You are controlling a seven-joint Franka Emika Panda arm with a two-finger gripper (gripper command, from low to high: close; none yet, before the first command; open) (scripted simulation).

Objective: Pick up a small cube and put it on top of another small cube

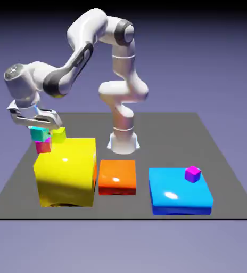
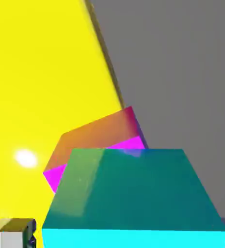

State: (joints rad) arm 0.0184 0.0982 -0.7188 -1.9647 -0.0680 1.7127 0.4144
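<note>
The spread hand (image 2: 131, 238) brackets the small cyan cube (image 2: 129, 193); an off-centre lift could topple it from the small magenta cube (image 1: 43, 145). That lower cube sits near the big yellow block's (image 1: 67, 176) ten-o'clock edge and might tip.

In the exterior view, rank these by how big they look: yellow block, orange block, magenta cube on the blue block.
1. Yellow block
2. Orange block
3. Magenta cube on the blue block
</note>
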